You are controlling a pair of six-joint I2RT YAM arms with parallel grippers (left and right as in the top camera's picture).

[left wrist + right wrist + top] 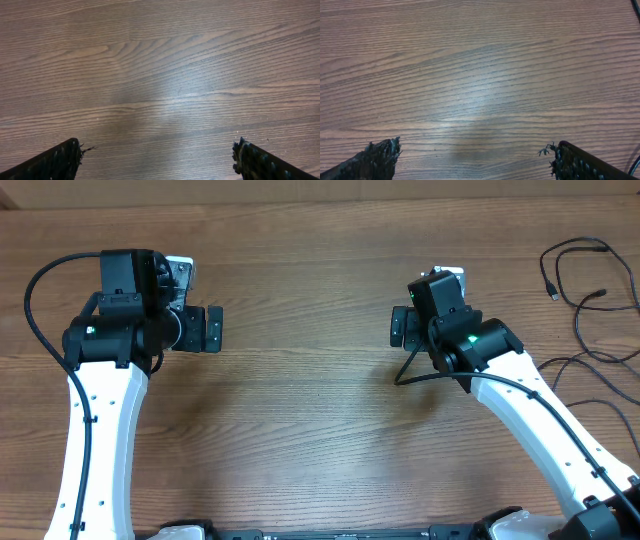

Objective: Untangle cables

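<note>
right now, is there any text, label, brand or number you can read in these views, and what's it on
None can be read.
No lettering shows on the left gripper, the right gripper, the cables or the wooden table in any view.
The green light on the right arm is only a lamp, not a sign.

No writing, label, brand, number or sign can be read in any view — the wooden table point(300, 410), the left arm point(100, 430), the right arm point(540, 410) and the thin black cables point(578, 315) show no legible marks.
</note>
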